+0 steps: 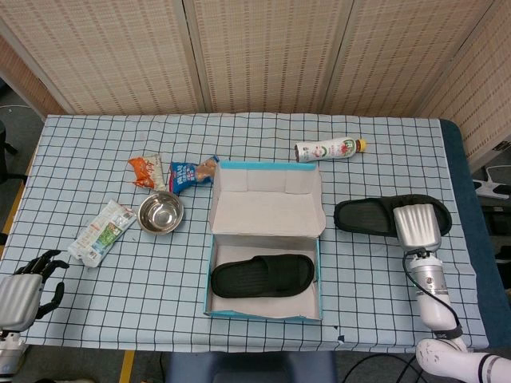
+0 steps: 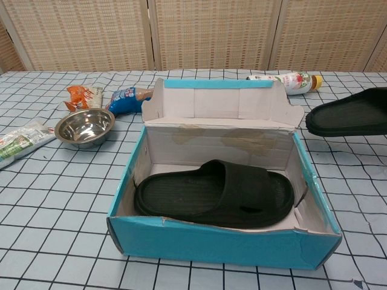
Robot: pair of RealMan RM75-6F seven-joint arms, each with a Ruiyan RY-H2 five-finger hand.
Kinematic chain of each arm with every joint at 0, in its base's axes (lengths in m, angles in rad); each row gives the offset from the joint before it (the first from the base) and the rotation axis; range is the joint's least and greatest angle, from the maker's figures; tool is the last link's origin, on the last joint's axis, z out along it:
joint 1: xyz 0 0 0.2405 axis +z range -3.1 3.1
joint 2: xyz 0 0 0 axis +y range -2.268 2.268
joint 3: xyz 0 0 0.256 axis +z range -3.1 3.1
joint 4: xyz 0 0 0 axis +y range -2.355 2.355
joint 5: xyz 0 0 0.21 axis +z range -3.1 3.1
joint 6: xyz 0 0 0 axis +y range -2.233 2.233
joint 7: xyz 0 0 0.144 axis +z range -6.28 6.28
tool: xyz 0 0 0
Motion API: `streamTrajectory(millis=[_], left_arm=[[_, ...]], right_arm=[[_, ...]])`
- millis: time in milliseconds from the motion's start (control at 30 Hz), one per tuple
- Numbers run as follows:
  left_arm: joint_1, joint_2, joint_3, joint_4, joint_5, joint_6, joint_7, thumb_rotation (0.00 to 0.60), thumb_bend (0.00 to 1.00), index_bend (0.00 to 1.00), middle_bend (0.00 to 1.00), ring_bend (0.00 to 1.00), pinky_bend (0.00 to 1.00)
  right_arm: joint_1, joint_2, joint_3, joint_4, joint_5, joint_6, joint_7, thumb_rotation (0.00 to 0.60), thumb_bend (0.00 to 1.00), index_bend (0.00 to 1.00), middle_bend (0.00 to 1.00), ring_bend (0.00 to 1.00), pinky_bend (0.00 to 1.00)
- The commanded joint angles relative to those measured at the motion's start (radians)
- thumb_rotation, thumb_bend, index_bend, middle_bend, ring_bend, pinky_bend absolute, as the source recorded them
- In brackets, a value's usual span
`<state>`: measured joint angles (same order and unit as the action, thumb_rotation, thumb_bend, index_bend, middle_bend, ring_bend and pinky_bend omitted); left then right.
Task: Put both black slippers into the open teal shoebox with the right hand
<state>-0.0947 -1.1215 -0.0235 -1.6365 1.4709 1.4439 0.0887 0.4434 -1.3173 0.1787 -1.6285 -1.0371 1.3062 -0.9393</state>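
The open teal shoebox [image 1: 266,311] [image 2: 224,244] stands in the middle of the table with one black slipper [image 1: 262,276] [image 2: 214,193] lying inside it. To the right of the box, my right hand [image 1: 419,225] grips the second black slipper [image 1: 367,215] [image 2: 351,113] and holds it lifted above the cloth. The hand covers the slipper's right part. My left hand [image 1: 22,289] rests at the table's front left corner, its fingers apart and holding nothing.
A white bottle [image 1: 327,149] [image 2: 287,80] lies behind the box on the right. A steel bowl [image 1: 160,212] [image 2: 85,127], two snack packets [image 1: 146,171] [image 1: 190,173] and a white pouch [image 1: 102,230] sit left of the box. The box's lid flap [image 1: 267,190] stands open at the back.
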Motion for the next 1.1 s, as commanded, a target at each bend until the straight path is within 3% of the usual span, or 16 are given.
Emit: streamTrajectory(millis=[33, 300, 367, 467, 700, 1100], left_arm=[[0.000, 0.001, 0.000, 0.000, 0.001, 0.001, -0.005, 0.600, 0.51, 0.36, 0.16, 0.25, 0.42], [-0.001, 0.001, 0.000, -0.001, 0.000, -0.003, -0.006, 0.600, 0.51, 0.36, 0.16, 0.25, 0.42], [-0.002, -0.001, 0.000, 0.001, -0.003, -0.006, -0.001, 0.600, 0.51, 0.36, 0.16, 0.25, 0.42], [-0.003, -0.001, 0.000, 0.001, -0.003, -0.008, 0.001, 0.600, 0.51, 0.36, 0.16, 0.25, 0.42], [-0.001, 0.002, -0.001, 0.002, -0.002, -0.003, -0.011, 0.600, 0.51, 0.36, 0.16, 0.25, 0.42], [0.001, 0.007, -0.005, 0.004, -0.005, -0.001, -0.033, 0.600, 0.51, 0.36, 0.17, 0.25, 0.42]], right_arm=[[-0.024, 0.123, 0.019, -0.274, 0.080, 0.183, -0.218, 0.600, 0.00, 0.62, 0.65, 0.54, 0.54], [-0.015, 0.165, 0.026, -0.422, 0.079, 0.226, -0.258, 0.600, 0.00, 0.62, 0.65, 0.54, 0.54], [0.008, 0.170, 0.042, -0.507, 0.068, 0.186, -0.209, 0.600, 0.00, 0.62, 0.65, 0.54, 0.54], [0.039, 0.157, 0.048, -0.543, 0.063, 0.139, -0.169, 0.600, 0.00, 0.62, 0.65, 0.54, 0.54], [0.116, 0.043, 0.045, -0.530, -0.015, 0.053, -0.071, 0.600, 0.00, 0.63, 0.65, 0.54, 0.54], [0.225, -0.164, 0.011, -0.472, 0.005, -0.006, -0.088, 0.600, 0.07, 0.65, 0.68, 0.57, 0.56]])
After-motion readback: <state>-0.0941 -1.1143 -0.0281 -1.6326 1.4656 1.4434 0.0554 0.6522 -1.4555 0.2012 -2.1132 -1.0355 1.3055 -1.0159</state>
